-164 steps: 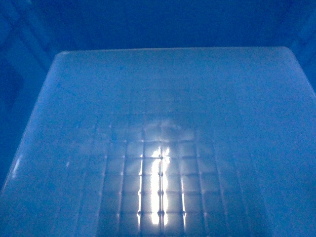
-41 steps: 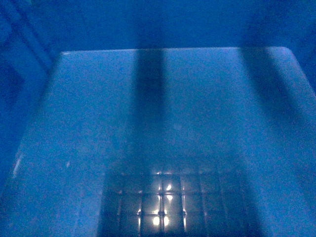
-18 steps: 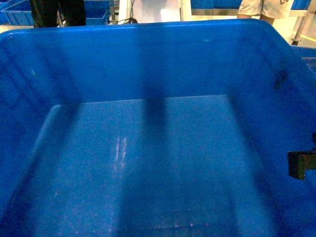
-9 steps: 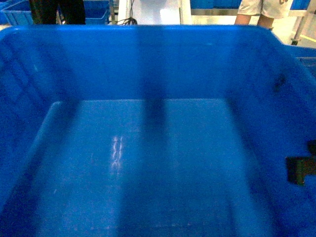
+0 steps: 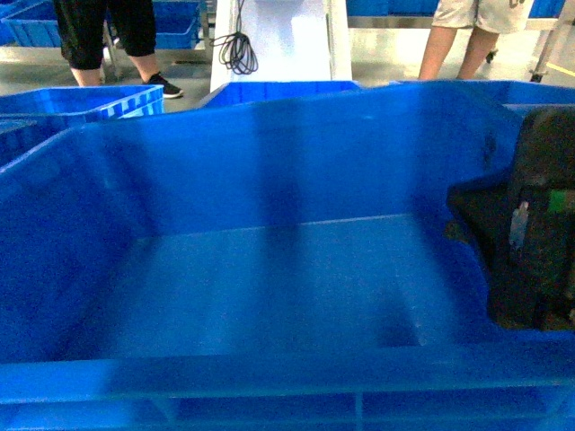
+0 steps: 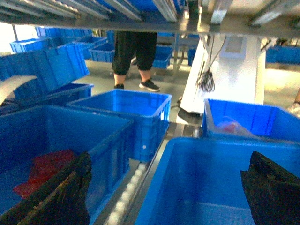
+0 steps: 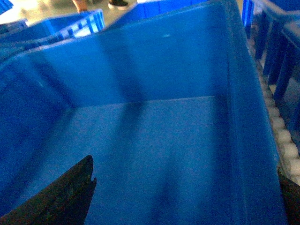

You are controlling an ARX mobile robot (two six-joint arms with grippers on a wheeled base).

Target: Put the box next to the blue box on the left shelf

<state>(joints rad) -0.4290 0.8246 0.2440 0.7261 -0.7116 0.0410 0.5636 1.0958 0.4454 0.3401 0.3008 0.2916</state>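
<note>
In the head view, the large bright-blue open-topped plastic crate (image 5: pixel 269 296) fills the frame from nine to three o'clock, its near rim across the six o'clock edge. A dark bulk, taken to be the right gripper (image 5: pixel 530 233), is seen at three o'clock against the crate's right wall; whether it is clenched cannot be told.

In the left wrist view, the left gripper (image 6: pixel 168 192) is spread wide, its dark fingers (image 6: pixel 65 197) at seven and four o'clock, with nothing grasped. The crate is seen at five o'clock, beside a white roller track (image 6: pixel 129 197), and a neighbouring blue plastic bin holding something red (image 6: pixel 61 140) lies at nine o'clock.

In the right wrist view, one dark finger at seven o'clock reaches inside the crate.

The crate is judged to be set on the shelf beside the neighbouring bin; withdrawal of the arms seems to be left. No legible writing is seen.
</note>
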